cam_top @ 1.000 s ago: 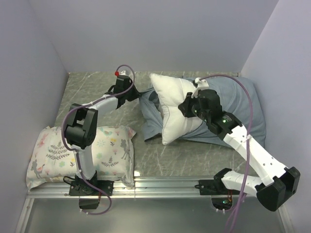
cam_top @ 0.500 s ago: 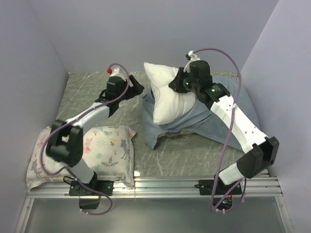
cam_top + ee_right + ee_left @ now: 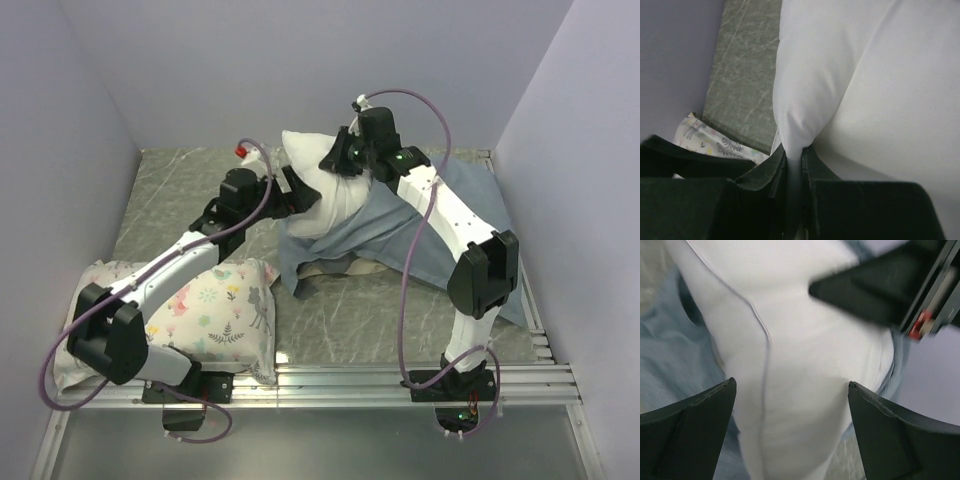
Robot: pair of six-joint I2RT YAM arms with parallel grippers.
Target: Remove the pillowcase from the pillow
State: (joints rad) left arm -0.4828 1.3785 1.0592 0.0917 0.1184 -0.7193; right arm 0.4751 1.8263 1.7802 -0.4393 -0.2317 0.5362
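The white pillow [image 3: 312, 190] hangs lifted at the back of the table, its lower end still inside the grey-blue pillowcase [image 3: 420, 235], which lies crumpled beneath it. My right gripper [image 3: 337, 160] is shut on a pinched fold of the pillow [image 3: 865, 90] near its top; the jaws [image 3: 795, 150] clamp the white cloth. My left gripper [image 3: 293, 193] is open just left of the pillow. In the left wrist view its fingers [image 3: 685, 435] stand wide on either side of the pillow [image 3: 805, 355], holding nothing, with the pillowcase [image 3: 670, 360] behind at the left.
A smaller floral-print pillow [image 3: 215, 305] lies at the front left by the left arm's base, also seen from the right wrist [image 3: 710, 142]. Grey walls close the marbled table [image 3: 180, 190] on three sides. A metal rail [image 3: 330, 385] runs along the near edge.
The left gripper has let go of the pillowcase, opened wide and moved up to the pillow. The right gripper has carried the pillow left and back, out of the sagging pillowcase.
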